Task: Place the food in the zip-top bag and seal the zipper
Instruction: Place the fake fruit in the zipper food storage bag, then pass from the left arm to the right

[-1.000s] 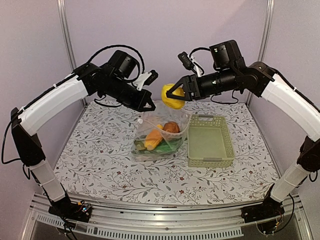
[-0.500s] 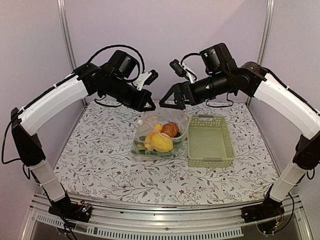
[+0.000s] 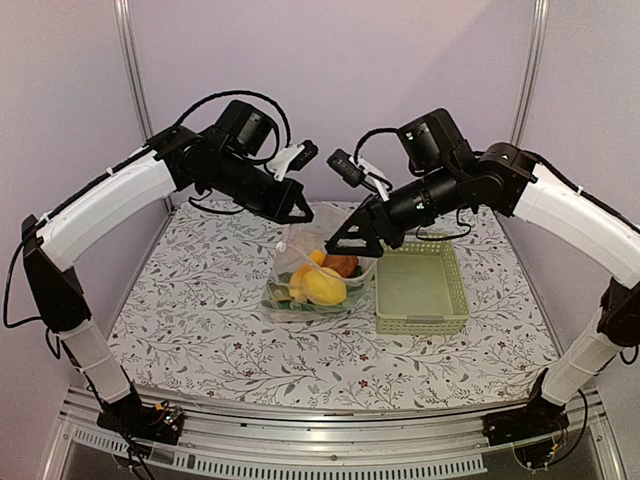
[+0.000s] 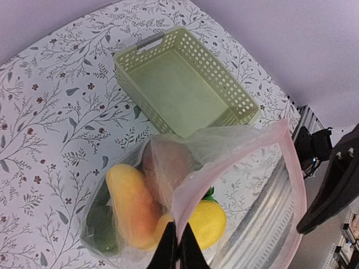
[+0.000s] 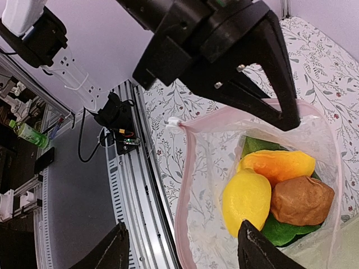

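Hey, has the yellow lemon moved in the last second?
Yes. The lemon dropped from above the far-left corner of the basket into the zip-top bag beside it.

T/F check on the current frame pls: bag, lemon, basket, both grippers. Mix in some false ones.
1. The yellow lemon lies inside the zip-top bag. True.
2. The right gripper holds the lemon. False: its jaws are open and hold nothing, above the bag's mouth.
3. The left gripper is shut on the bag's mouth edge. True.
4. The green basket has food in it. False: none shows in it; the brown potato sits in the bag beside the lemon.
5. The zipper is sealed. False: the mouth stands wide open.
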Tool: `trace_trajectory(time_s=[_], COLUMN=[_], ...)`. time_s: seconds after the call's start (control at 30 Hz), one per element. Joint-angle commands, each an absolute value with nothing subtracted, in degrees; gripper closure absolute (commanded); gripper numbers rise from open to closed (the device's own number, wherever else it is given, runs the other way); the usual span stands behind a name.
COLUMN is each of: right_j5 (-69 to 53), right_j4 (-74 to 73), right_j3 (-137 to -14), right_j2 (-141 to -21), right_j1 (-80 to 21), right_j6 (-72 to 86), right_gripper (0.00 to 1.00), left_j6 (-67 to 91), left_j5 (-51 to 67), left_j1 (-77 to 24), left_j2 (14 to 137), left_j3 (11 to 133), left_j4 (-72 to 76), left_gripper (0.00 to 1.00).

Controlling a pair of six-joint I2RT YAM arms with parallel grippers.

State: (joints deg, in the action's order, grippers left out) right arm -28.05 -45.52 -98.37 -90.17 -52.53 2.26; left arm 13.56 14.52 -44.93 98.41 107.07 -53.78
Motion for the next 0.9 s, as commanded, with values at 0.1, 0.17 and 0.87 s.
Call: trace_trajectory(time_s=[0.1,0.17,0.87], right_j5=[-21.2,-18.3,-11.9], right_j4=[-51.0,-50.9,-45.8], right_j3=[-103.6,-104.4,-111.4], right_j2=[-96.3,-97.8,-102.2], right_j1=[-58.6,-59.6,-60.7], right_j6=[-6.7,-8.2,-9.9], right_gripper=[0.38,0.39,1.0], left_j6=[13.7,13.8,8.2], left_j5=[17.7,18.4,9.7], left_j1=[-43.7,-43.5,-42.9], left_j2=[99.7,99.8,80.7], left_j3=[107.1,107.3,92.4], left_j4=[-52.0,-52.0,-35.7], left_gripper=[0.97,0.97,0.45])
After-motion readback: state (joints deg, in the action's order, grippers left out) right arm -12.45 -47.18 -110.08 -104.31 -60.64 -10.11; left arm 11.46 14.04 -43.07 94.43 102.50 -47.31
